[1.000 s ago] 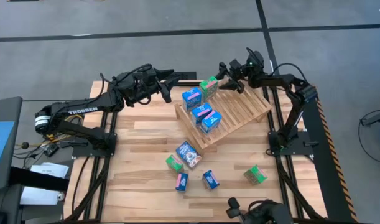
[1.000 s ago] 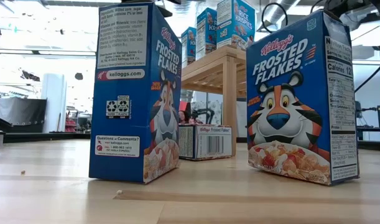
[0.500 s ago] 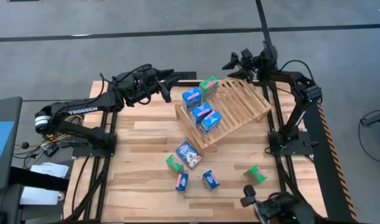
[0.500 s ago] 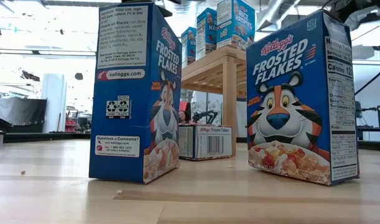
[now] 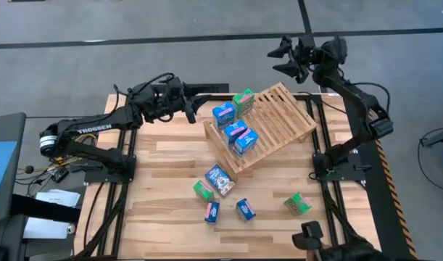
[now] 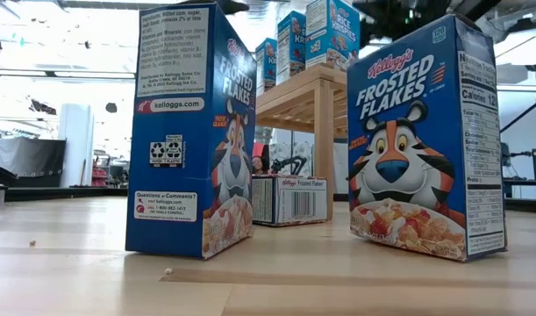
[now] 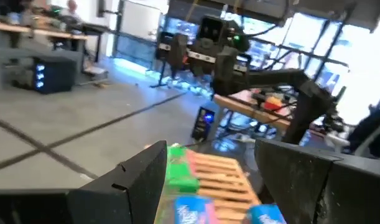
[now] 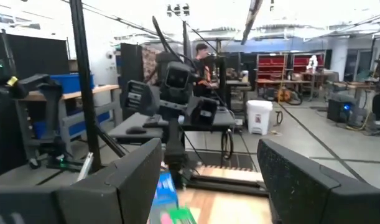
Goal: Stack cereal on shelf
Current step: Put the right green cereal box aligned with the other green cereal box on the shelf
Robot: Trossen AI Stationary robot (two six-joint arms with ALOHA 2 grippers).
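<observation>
The shelf point(image 5: 270, 127), a tilted light-wood slatted rack, stands at the table's far middle. A green cereal box point(image 5: 243, 101) and three blue ones point(image 5: 223, 112) point(image 5: 236, 132) point(image 5: 246, 141) stand on its left part. Several more boxes lie or stand on the table in front, among them a larger blue one point(image 5: 220, 179) and a green one point(image 5: 298, 204). My left gripper point(image 5: 199, 101) hangs open just left of the rack's far corner, touching nothing. My right gripper point(image 5: 280, 58) hangs open, raised high beyond the rack's far end, with nothing between its fingers point(image 8: 109, 186).
In the low view two upright blue boxes point(image 6: 193, 132) point(image 6: 425, 140) stand close to the camera, and a box point(image 6: 289, 200) lies flat by the rack's leg point(image 6: 325, 132). Bare planks point(image 5: 163, 210) lie at the near left. People and benches show beyond the table.
My right gripper has risen from the rack's far end by the green box, going up and past the table's far edge, rolling as it went, and has stayed open. My left gripper has rolled a little in place. No box has moved.
</observation>
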